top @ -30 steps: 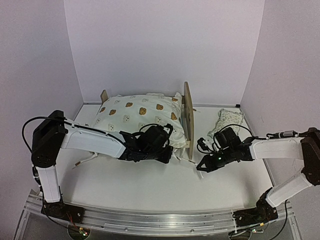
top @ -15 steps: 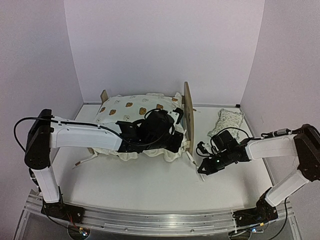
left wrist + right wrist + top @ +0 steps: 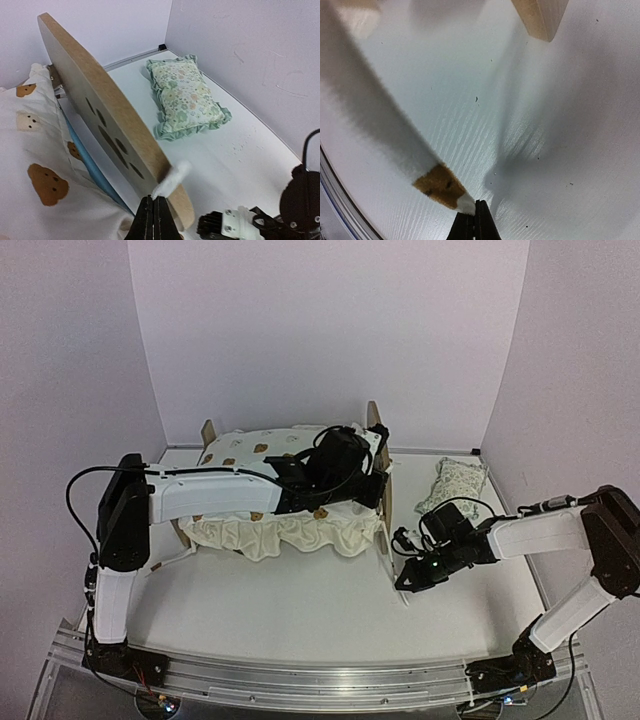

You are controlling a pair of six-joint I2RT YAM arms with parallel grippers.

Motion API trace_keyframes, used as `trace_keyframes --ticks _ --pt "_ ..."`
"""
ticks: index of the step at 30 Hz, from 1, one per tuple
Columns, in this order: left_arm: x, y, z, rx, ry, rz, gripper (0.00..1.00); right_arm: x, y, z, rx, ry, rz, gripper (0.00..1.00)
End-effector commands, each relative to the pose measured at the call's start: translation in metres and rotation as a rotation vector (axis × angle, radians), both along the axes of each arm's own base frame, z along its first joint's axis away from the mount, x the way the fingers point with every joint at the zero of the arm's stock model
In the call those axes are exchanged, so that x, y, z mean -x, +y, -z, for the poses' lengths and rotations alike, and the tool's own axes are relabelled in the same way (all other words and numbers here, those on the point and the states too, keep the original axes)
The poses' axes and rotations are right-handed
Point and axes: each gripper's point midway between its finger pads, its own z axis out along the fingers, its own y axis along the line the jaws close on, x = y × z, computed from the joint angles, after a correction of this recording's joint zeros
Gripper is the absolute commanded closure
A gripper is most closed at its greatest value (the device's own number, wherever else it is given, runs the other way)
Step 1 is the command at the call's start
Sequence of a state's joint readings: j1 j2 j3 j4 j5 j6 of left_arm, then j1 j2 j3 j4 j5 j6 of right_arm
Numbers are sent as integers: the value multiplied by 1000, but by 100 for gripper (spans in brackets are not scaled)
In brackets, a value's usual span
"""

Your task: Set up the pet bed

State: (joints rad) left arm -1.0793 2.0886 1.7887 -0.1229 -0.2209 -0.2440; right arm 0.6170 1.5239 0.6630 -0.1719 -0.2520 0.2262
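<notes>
Sitting toward the back of the white tabletop (image 3: 300, 610), the small light plywood pet bed (image 3: 208, 431) has its low footboard at the left and its tall rounded headboard with the paw-print cutout (image 3: 100, 100) upright at the right. Draped over it is the cream bear-print ruffled quilt (image 3: 240, 447), whose frill hangs down the near side. Only a blue sliver of the mattress (image 3: 87, 157) shows between quilt and headboard. Reaching across the bed, the left pincer (image 3: 154, 212) is pressed together on a white tuft of cloth (image 3: 172, 180) right at the headboard's near edge; whether that tuft is the quilt's corner or a tie I cannot tell. Further right, low over the tabletop just beside the headboard's foot, the right pincer (image 3: 475, 215) is pinched together on a white cloth strip with a tan tip (image 3: 437, 184). At the far right lies the small green-patterned pillow (image 3: 455, 480), apart from the bed. The frame looks light and stiff, so it would likely slide or tip if tugged through the cloth; the firm places to take it are the headboard's rim or a side rail. The quilt and mattress look soft and floppy, best taken at a corner or hem
</notes>
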Motion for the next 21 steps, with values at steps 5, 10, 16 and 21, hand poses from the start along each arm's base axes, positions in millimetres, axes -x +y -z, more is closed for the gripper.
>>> trace_keyframes --ticks 5,10,16,21 --pt "-47 20 -5 21 -23 -99 100 32 5 -4 -110 105 13 100" --pt "-53 28 10 5 -10 -123 100 48 6 -1 -132 143 26 100" --pt "-58 22 11 6 -24 -88 100 77 12 1 -109 143 -12 100" --pt "-70 20 15 2 -28 -94 100 82 2 5 -81 118 19 100"
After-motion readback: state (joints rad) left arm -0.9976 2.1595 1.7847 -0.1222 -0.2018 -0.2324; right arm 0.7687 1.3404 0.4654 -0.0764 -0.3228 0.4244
